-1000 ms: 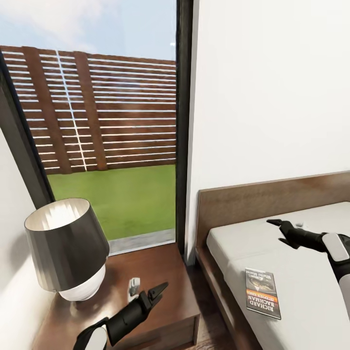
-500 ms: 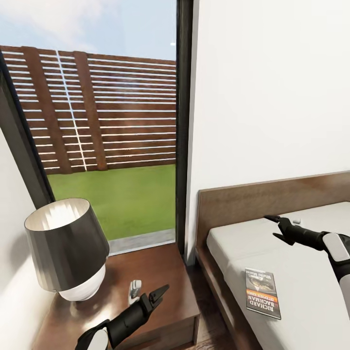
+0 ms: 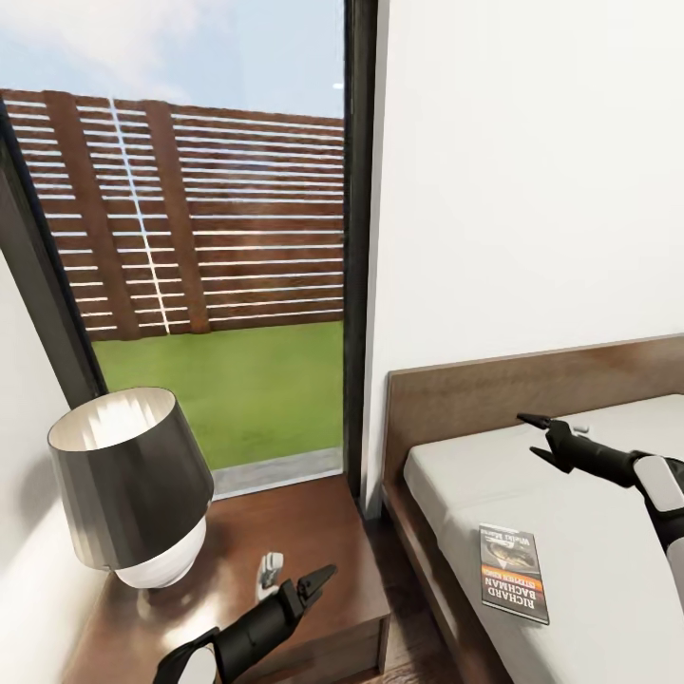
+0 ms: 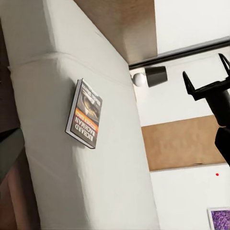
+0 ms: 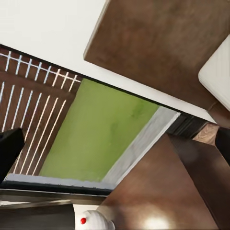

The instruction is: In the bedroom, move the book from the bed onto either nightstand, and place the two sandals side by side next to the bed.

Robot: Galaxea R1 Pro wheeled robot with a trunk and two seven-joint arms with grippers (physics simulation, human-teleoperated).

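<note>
The book (image 3: 514, 572), dark grey with an orange band, lies flat on the bed (image 3: 608, 532) near its left edge; the left wrist view shows the book (image 4: 85, 114) on the pale mattress (image 4: 96, 182). My right gripper (image 3: 529, 435) hovers open above the mattress near the headboard (image 3: 494, 389), well beyond the book and empty; it also appears as the right gripper (image 4: 205, 69). My left gripper (image 3: 318, 578) is open and empty over the nightstand (image 3: 323, 518). The sandals are out of view.
A grey-shaded lamp (image 3: 133, 484) fills the nightstand's left half, and a small white object (image 3: 269, 570) sits just beside my left gripper. A tall black-framed window (image 3: 356, 237) stands behind. White wall rises above the headboard. A narrow floor gap (image 3: 418, 646) separates nightstand and bed.
My right gripper has drifted slightly toward the headboard. My left gripper has slid a little lower and rightward over the nightstand. The book has not moved.
</note>
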